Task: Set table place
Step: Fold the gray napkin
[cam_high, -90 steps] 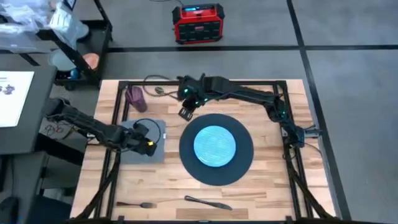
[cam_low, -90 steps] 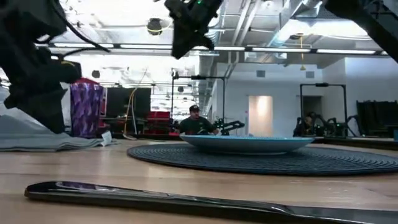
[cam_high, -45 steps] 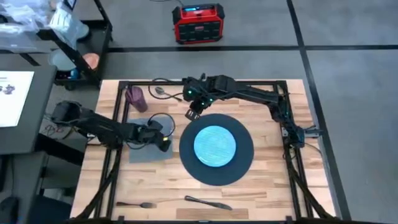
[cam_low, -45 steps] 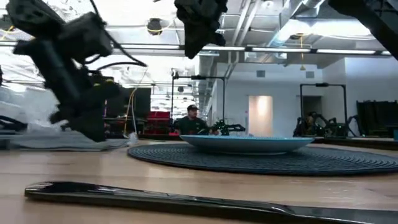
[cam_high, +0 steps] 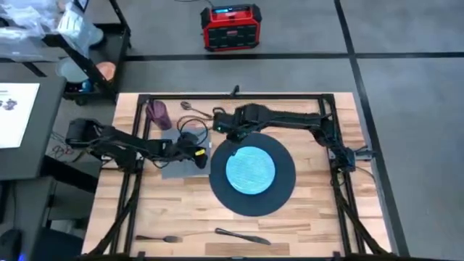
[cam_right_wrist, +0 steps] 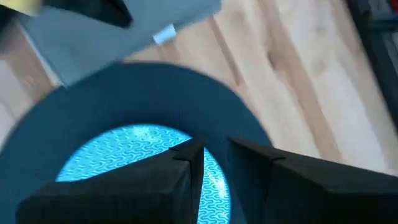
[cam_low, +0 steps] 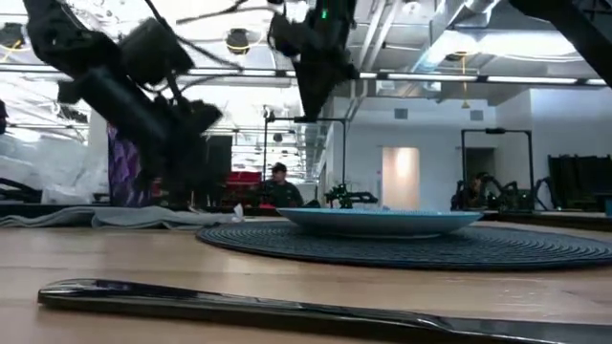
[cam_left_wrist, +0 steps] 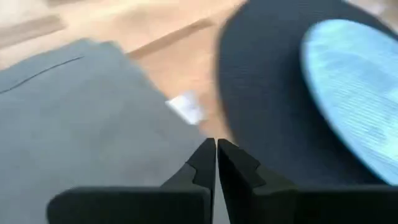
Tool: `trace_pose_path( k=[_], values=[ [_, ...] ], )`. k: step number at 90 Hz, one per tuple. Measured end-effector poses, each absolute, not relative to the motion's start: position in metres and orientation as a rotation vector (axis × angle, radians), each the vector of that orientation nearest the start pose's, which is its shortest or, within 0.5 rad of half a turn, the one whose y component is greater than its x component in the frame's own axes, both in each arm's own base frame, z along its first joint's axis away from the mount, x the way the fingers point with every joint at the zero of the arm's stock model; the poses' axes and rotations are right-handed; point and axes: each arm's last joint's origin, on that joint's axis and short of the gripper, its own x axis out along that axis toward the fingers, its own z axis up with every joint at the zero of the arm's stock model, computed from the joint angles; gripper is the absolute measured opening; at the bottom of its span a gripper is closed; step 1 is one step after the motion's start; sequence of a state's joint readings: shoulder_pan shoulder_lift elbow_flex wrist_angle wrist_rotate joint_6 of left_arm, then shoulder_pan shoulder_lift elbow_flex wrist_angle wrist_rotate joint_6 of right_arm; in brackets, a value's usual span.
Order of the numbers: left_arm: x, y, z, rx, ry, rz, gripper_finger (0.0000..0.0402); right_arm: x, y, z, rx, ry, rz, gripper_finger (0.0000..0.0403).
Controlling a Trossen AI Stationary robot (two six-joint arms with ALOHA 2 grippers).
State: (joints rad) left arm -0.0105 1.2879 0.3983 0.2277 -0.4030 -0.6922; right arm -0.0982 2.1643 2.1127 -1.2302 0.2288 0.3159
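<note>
The place, a round dark mat (cam_high: pixel 284 190), lies on the table (cam_high: pixel 312 225) with a light blue plate (cam_high: pixel 251 171) resting in its middle. A grey napkin (cam_high: pixel 176 168) lies flat just left of the mat. My left gripper (cam_high: pixel 197 156) is shut on it at the side next to the mat. My right gripper (cam_high: pixel 220 132) hovers over the mat's far left rim. Its fingers (cam_right_wrist: pixel 189 163) stand a small gap apart with nothing between them. My left gripper (cam_left_wrist: pixel 216 148) has its shut fingertips on the napkin's edge (cam_left_wrist: pixel 189 144) that faces the mat, near the corner with the white tag (cam_left_wrist: pixel 185 107). The fingers come slanting down from the table's left. The fingertips hide whether they pinch the cloth or press on it. The napkin lies flat on the wood.
A purple cup (cam_high: pixel 157 114) and a spoon (cam_high: pixel 193 107) stand at the far left. A fork (cam_high: pixel 156 238) and a knife (cam_high: pixel 243 236) lie along the near edge. A black rail frame (cam_high: pixel 232 95) runs round the table. Bare wood lies right of the mat.
My left gripper has gone toward the table's right edge and a little toward the far edge. The napkin has slid along the table with it, up to the mat's left rim. My right gripper has come down toward the mat's far left rim.
</note>
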Motion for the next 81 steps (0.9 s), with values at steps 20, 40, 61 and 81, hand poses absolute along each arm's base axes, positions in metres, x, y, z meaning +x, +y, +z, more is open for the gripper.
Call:
trace_pose_path(
  k=[20, 40, 61, 81],
  values=[
    [0.187, -0.024, 0.168, -0.457, 0.299, 0.53, 0.0, 0.439, -0.041, 0.235, 0.242, 1.111, -0.423, 0.0058],
    [0.143, -0.04, 0.158, -0.504, 0.114, 0.445, 0.0, 0.405, -0.036, 0.225, 0.329, 0.839, -0.332, 0.0042],
    [0.124, -0.045, 0.151, -0.491, 0.039, 0.327, 0.0, 0.364, -0.033, 0.21, 0.424, 0.602, -0.269, 0.0019],
    [0.123, -0.045, 0.153, -0.45, 0.031, 0.317, 0.0, 0.388, -0.034, 0.183, 0.46, 0.472, -0.079, 0.0024]
  ],
)
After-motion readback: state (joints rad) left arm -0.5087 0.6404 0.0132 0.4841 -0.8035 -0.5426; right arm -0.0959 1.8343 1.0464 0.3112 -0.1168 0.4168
